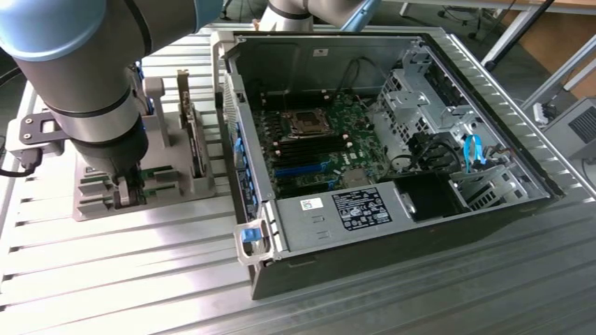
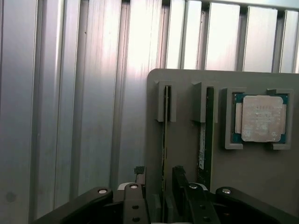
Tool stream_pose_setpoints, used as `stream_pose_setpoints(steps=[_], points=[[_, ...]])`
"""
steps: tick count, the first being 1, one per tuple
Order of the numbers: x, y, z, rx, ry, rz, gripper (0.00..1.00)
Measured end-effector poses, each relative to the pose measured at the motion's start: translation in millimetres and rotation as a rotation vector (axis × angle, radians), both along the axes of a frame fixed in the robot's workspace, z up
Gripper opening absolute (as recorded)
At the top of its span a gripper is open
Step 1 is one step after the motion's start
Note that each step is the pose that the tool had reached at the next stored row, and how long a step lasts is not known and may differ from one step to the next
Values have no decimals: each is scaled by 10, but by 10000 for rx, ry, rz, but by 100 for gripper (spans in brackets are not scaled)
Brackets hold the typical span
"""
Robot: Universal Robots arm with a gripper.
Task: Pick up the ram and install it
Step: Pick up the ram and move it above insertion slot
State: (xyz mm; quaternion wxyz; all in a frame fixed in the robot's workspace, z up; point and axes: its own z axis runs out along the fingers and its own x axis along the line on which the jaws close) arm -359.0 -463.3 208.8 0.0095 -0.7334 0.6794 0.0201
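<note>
- In the exterior view the arm (image 1: 84, 91) blocks much of the grey holder (image 1: 93, 207).
- The claw (image 2: 161, 186) stands wide, fingers either side of the ram (image 2: 164, 140), which stands edge-on in the holder.
- A second stick (image 2: 205, 140) and a processor (image 2: 261, 119) share the holder.
- The holder lies at nine o'clock of the open case (image 1: 373, 139) on the bench (image 1: 112, 279).

nothing legible anywhere: print on black label (image 1: 361, 208) and white sticker (image 1: 312, 204) atop power supply cover (image 1: 317, 230) too small; faint engraving on processor (image 2: 261, 119) unreadable.
</note>
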Motion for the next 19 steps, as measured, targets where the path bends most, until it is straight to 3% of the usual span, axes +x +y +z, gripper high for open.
stream_pose_setpoints(steps=[12, 19], points=[[-56, 46, -21, 0, 0, 0, 35], [-57, 48, -22, -1, 0, 0, 34]])
